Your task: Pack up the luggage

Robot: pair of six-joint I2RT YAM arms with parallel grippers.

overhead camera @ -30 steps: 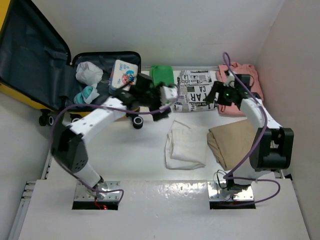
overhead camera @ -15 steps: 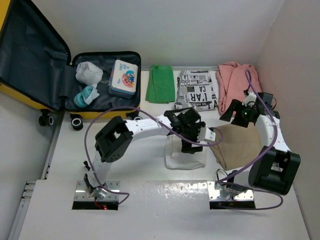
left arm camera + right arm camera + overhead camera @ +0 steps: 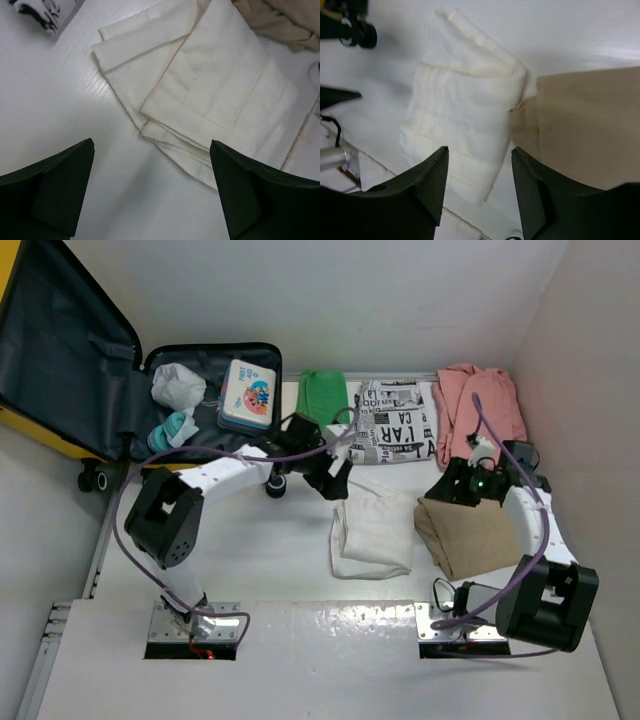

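Note:
The luggage (image 3: 60,350) lies open at the far left, a yellow shell with dark grey lining. In its base are a crumpled white item (image 3: 177,385), a white-and-blue tin box (image 3: 249,393) and a teal item (image 3: 170,428). My left gripper (image 3: 332,478) (image 3: 152,141) hangs open over the table at the upper-left corner of a folded white cloth (image 3: 372,530) (image 3: 215,85) and holds nothing. My right gripper (image 3: 452,485) (image 3: 480,149) is open and empty, above the gap between the white cloth (image 3: 460,115) and a folded tan cloth (image 3: 480,535) (image 3: 590,120).
Along the back lie a folded green cloth (image 3: 323,390), a newsprint-patterned cloth (image 3: 395,430) (image 3: 45,12) and a pink garment (image 3: 480,405). The suitcase's black wheels (image 3: 275,485) (image 3: 362,32) stick out near the left arm. Walls close in the left, back and right sides.
The left arm swung out over the white cloth and has drawn back to its upper-left corner. The right gripper has moved nearer, from the pink garment to the tan cloth's edge.

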